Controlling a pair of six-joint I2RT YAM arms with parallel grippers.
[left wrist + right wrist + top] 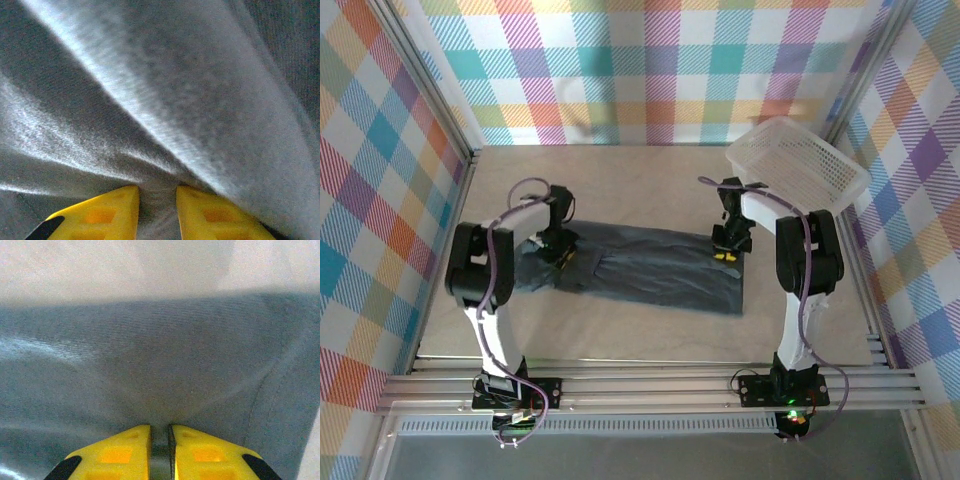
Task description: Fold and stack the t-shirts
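The dark grey t-shirt [660, 270] lies spread on the counter [620, 170]. The left fingers [107, 215], slightly apart, pinch a bunched fold at its left end; the right fingers [120, 455], almost pressed together, nip thin cloth at its right end.

Left arm [485, 275]: upright from its base at the near edge, elbow bent, forearm reaching forward and inward. Left gripper [558, 250]: pointing down. Its yellow fingers [112, 210] stand a little apart, with a bunched fold of the t-shirt [650, 270] pinched between them.

Right arm [807, 262]: upright from its base, elbow bent, forearm reaching forward and inward toward the left arm. Right gripper [726, 252]: pointing down. Its fingers [200, 452] are almost together, clamping a thin strip of cloth.

The two grippers are well apart, at about the same depth.
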